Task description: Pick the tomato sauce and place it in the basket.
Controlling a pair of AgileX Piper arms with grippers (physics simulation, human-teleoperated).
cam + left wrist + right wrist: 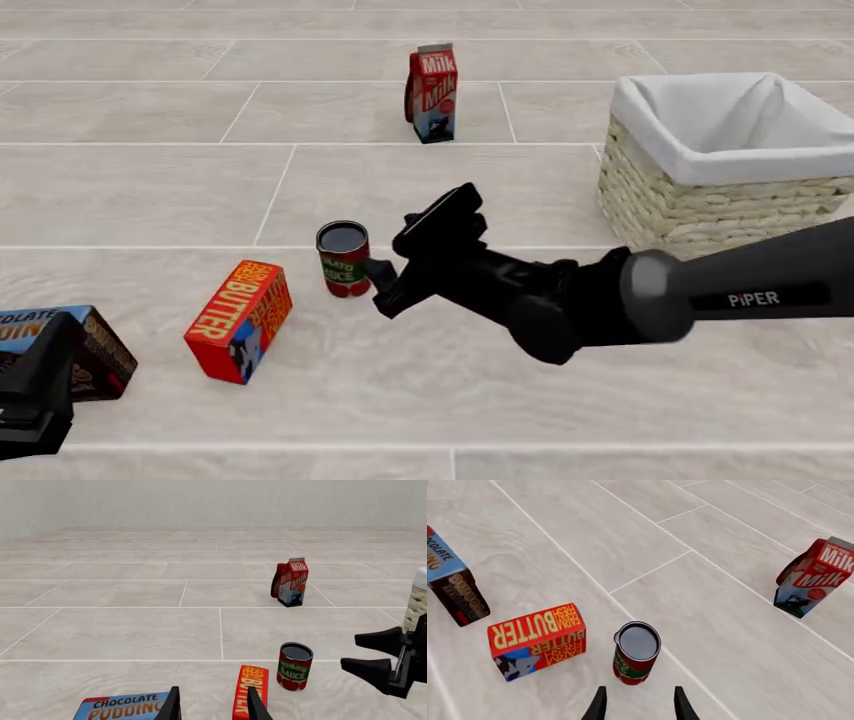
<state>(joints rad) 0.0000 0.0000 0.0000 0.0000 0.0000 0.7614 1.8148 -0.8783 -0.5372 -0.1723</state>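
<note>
The tomato sauce (344, 259) is a small can with a dark top and a red and green label, standing upright on the tiled surface. It also shows in the left wrist view (294, 666) and the right wrist view (636, 653). My right gripper (391, 270) is open and empty, just right of the can and level with it, not touching; its fingers (599, 704) point at the can. The wicker basket (681, 205) with white lining stands at the far right. My left gripper (51, 355) is open and empty, low at the near left.
A red butter box (240, 320) stands left of the can. A chocolate pudding box (91, 350) lies by my left gripper. A milk carton (431, 93) stands farther back. The right arm (694, 295) stretches across in front of the basket.
</note>
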